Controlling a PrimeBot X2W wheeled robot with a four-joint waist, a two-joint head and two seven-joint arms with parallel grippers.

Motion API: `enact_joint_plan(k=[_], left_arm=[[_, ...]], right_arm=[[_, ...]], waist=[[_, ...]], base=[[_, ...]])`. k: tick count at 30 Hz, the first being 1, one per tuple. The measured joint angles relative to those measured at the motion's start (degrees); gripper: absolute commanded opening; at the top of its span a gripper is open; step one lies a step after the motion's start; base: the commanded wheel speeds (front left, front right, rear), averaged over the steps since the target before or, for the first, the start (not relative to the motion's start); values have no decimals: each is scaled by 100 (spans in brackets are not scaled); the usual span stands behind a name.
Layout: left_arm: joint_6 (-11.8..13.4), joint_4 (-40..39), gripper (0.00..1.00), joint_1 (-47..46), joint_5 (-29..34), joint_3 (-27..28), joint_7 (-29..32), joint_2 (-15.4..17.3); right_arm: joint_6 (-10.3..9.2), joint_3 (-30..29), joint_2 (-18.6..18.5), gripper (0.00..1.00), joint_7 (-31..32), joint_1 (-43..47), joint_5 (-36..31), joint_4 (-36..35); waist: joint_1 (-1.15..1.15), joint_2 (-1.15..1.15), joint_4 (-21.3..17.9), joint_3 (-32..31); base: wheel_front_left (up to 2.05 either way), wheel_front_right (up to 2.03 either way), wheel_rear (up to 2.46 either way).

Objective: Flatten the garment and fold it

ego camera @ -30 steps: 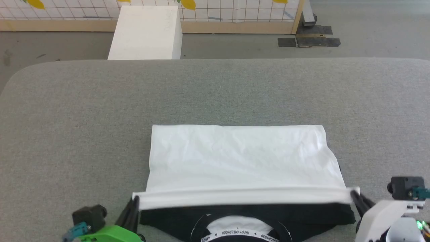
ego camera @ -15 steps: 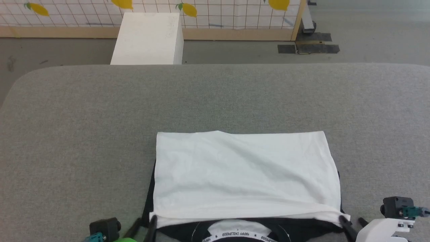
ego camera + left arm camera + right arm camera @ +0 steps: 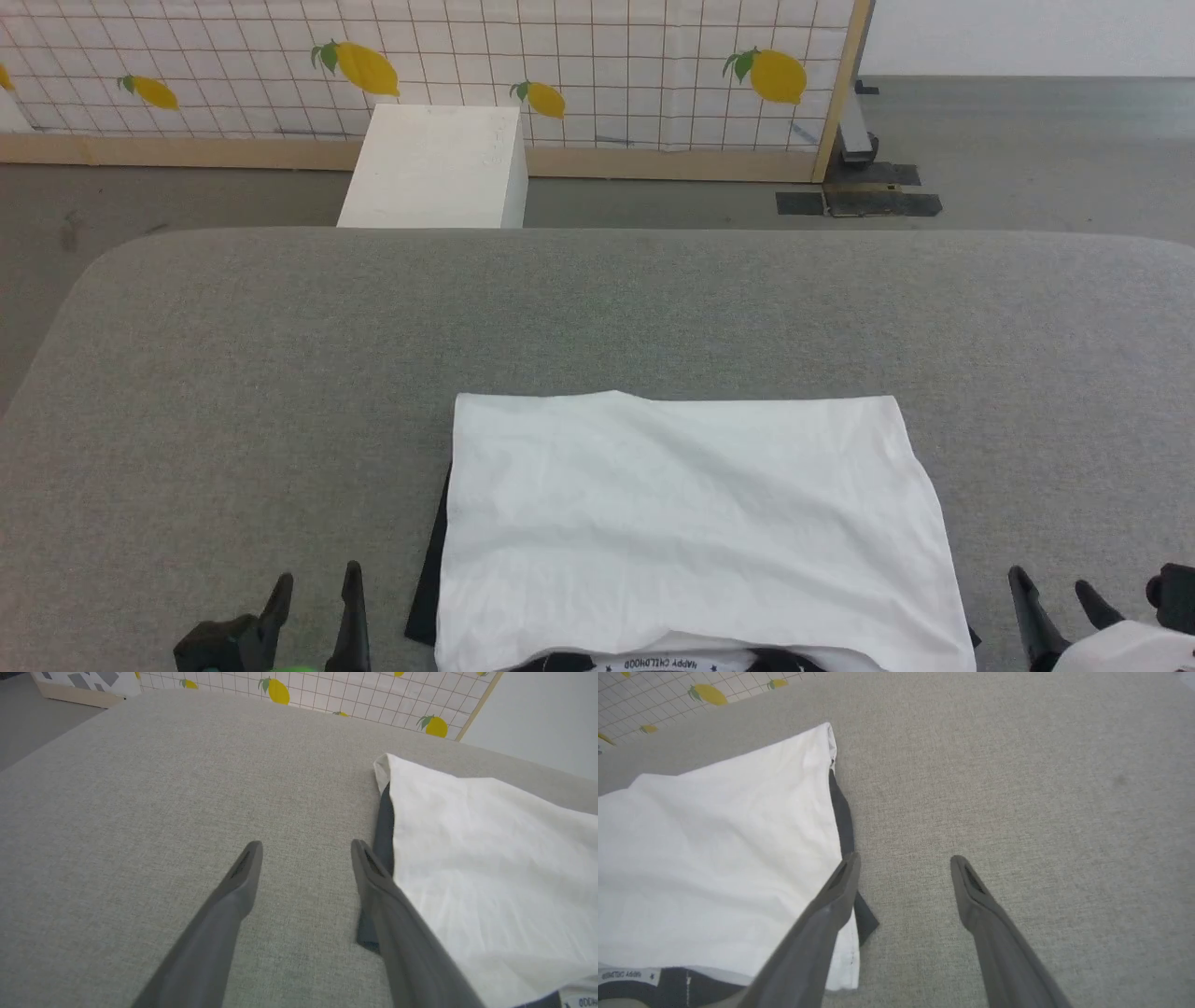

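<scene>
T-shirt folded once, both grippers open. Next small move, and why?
Probably bring the right gripper in to pinch the right edge of the T-shirt for a sideways fold: it and the left gripper stand open beside the cloth, and the folded rectangle looks wide.

One garment (image 3: 691, 523), two grippers (image 3: 317, 579) (image 3: 1049, 583), one white box (image 3: 434, 168).

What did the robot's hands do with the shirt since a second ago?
Both let go. The left gripper and right gripper had pinched the white hem of the garment, pulling it toward the collar. Now they stand open beside it, and the hem lies flat. The garment stays folded on the grey table.
</scene>
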Motion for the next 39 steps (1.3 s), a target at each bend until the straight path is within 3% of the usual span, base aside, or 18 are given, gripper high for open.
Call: enact_joint_plan(k=[6,12,17,29,30,31,33,34,39], left_arm=[[145,124,100,-516,378,-42,-561,-66],[311,233,100,-912,800,-46,-691,-136],[313,290,100,-1288,1083,-52,-699,-235],[-108,610,100,-1564,1187,-63,-700,-350],[-132,636,100,-1586,1187,-60,-700,-364],[-154,655,100,-1600,1188,-55,-700,-371],[-162,672,100,-1615,1198,-46,-700,-388],[-182,681,100,-1616,1204,-37,-700,-396],[-211,721,100,-1616,1266,16,-700,-427]], right_arm=[[0,278,1,100,-620,-438,146,290],[0,517,3,100,-692,-884,280,1069],[0,572,2,100,-235,-1265,375,1835],[0,625,-20,100,650,-2168,411,3245],[0,664,-26,92,721,-2228,493,3328],[0,705,-44,47,761,-2282,572,3390],[0,760,-60,11,765,-2327,616,3442],[0,764,-59,0,724,-2334,632,3452],[0,609,-1,0,461,-2326,568,3429]], waist=[[0,0,-34,-16],[0,0,-48,-70],[0,0,-5,-110],[0,0,11,-169],[0,0,17,-170],[1,0,22,-171],[1,0,29,-167],[1,0,32,-164],[0,0,24,-155]], base=[[0,0,0],[0,0,0],[0,0,0],[0,0,0],[0,0,0],[0,0,0],[0,0,0],[0,0,0],[0,0,0]])
